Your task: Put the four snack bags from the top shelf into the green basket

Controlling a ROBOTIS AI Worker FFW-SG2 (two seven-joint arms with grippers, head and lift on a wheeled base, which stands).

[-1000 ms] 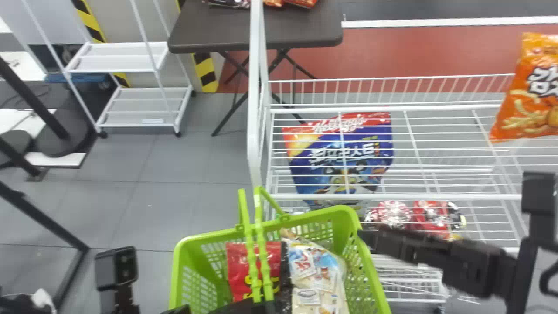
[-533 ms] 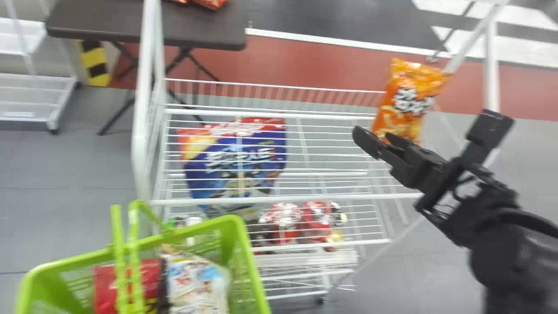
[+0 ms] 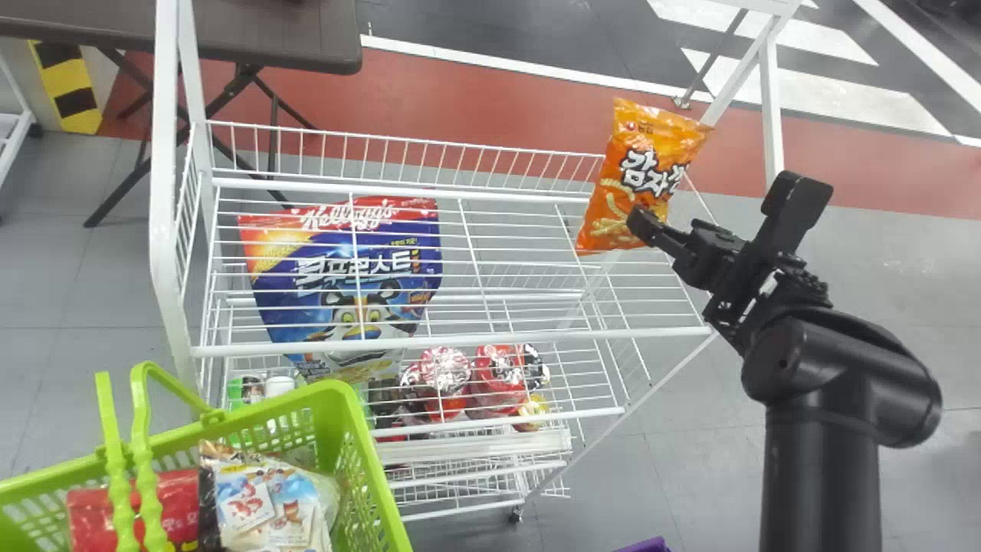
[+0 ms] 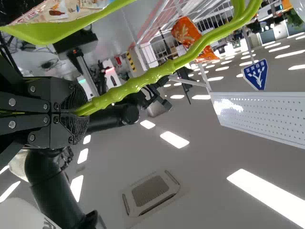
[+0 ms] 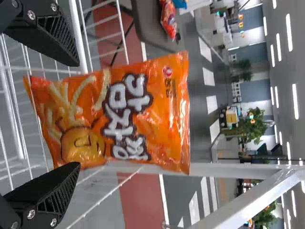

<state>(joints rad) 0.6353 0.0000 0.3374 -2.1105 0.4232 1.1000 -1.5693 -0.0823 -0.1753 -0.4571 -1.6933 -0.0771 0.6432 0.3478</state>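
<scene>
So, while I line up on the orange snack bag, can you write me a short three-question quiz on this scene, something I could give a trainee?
1. True or false: the left gripper has its jaws closed on the basket handle.

2. Where is the orange snack bag?
a) Lying inside the green basket
b) Standing towards the robot's right end of the top shelf
c) Lying on the dark table

3. Fill in one word: the jaws of the right gripper stand ____.

Key: 1. true; 2. b; 3. open
</scene>
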